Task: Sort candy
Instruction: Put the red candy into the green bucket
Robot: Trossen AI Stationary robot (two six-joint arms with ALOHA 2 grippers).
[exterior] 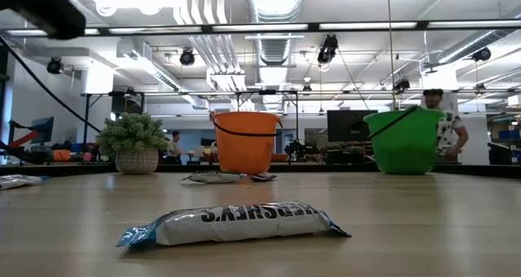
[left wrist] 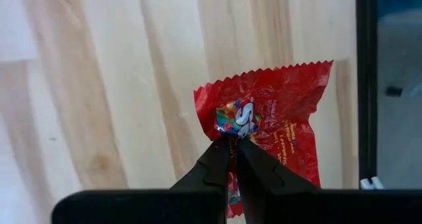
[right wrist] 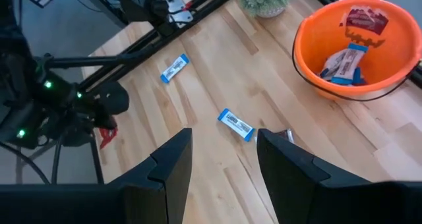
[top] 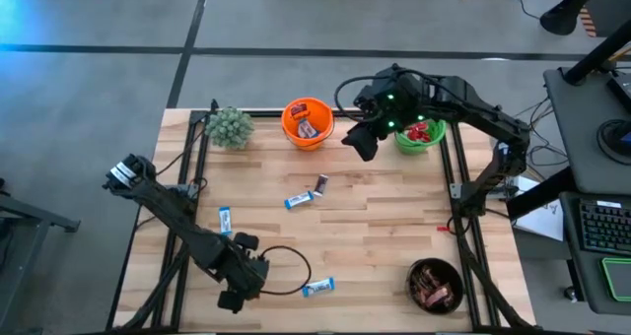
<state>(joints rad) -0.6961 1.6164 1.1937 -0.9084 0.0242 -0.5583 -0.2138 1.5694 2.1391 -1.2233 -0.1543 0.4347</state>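
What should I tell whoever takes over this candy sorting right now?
Left tool: shut on a red packet at the table's near edge.
Right tool: open, empty, raised between the orange bucket and green bucket.
Done: bars in orange, red packets in green, dark bars in the brown bowl.
Left: three blue-and-white bars and one dark bar loose on the table.

The wooden table (top: 375, 227) carries: plant (top: 230, 127) upper left; orange bucket (top: 307, 122) and green bucket (top: 420, 136) at top; brown bowl (top: 436, 283) lower right; scattered blue-and-white bars (top: 299, 200).
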